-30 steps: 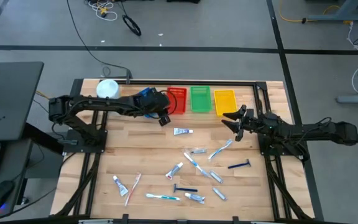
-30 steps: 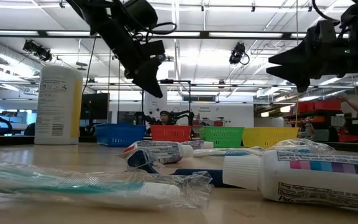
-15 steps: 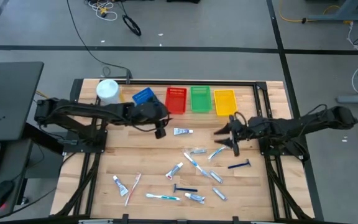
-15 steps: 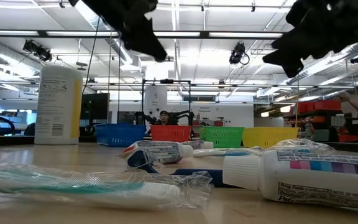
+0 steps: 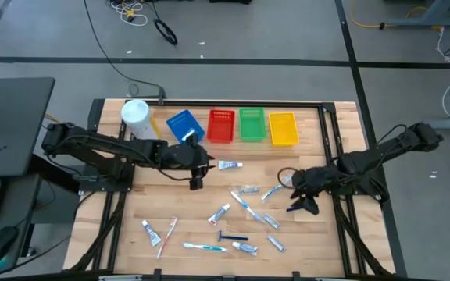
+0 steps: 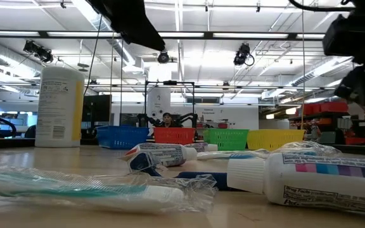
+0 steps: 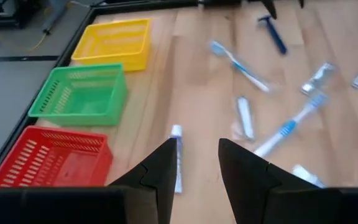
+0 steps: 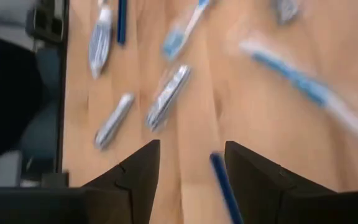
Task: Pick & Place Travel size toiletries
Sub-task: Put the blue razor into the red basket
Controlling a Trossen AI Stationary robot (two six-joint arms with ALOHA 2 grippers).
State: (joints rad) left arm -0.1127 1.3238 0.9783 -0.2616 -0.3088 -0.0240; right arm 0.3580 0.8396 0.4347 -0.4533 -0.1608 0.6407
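Left gripper [image 5: 196, 181] hangs over the table's bare wood [image 5: 131, 204] near a toothpaste tube [image 5: 229, 165], fingers [image 7: 161, 168] apart and empty. Right gripper [image 5: 306, 204] sits low over a blue razor [image 5: 300, 207], hiding part of it; its fingers [image 8: 143, 167] stand apart above the handle, not touching it. The remaining toiletries [image 5: 241, 211] lie scattered mid-table. From table height both grippers are cut off above, and a wrapped toothbrush [image 6: 87, 182] blocks much behind it.

free: bare wood front-left [image 5: 123, 234] | blocked: baskets [image 5: 221, 125], canister [image 5: 136, 115] rear
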